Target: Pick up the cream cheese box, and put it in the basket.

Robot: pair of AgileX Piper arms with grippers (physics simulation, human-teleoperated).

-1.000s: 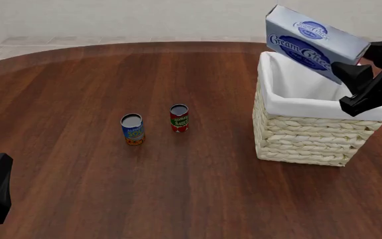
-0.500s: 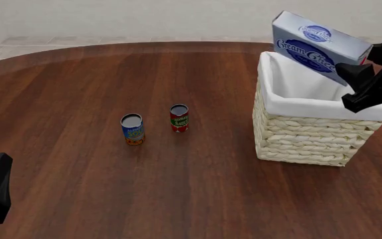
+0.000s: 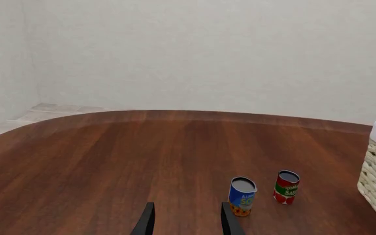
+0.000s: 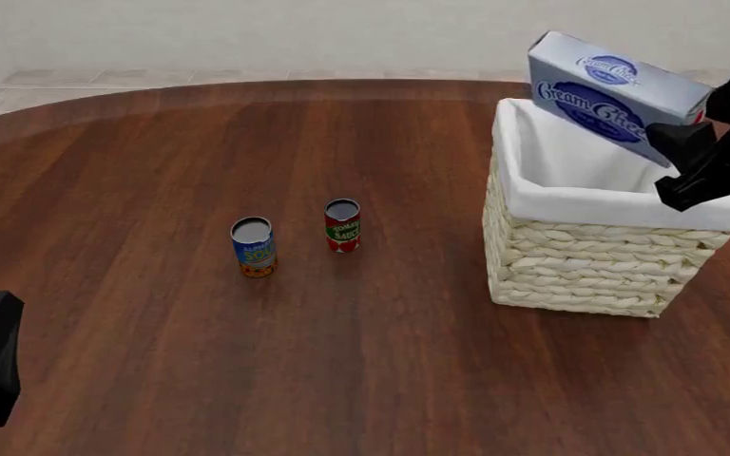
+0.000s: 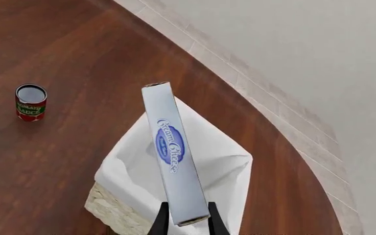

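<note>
pick done | right gripper [image 4: 692, 157] pinching cream cheese box [image 4: 612, 93] above basket [image 4: 593, 256] | left: lowering, release

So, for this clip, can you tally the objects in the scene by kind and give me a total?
Cans: 2, a blue can and a red tomato sauce can
Cartons: 1, the cream cheese box
Baskets: 1, the wicker basket
Total: 4

Bright, even, diffuse light; source not discernible. Soft sheen along worktop [image 4: 339, 361] grain; faint shadows beside cans [image 4: 254, 247]. Sharp throughout, no blur, no edge distortion.
</note>
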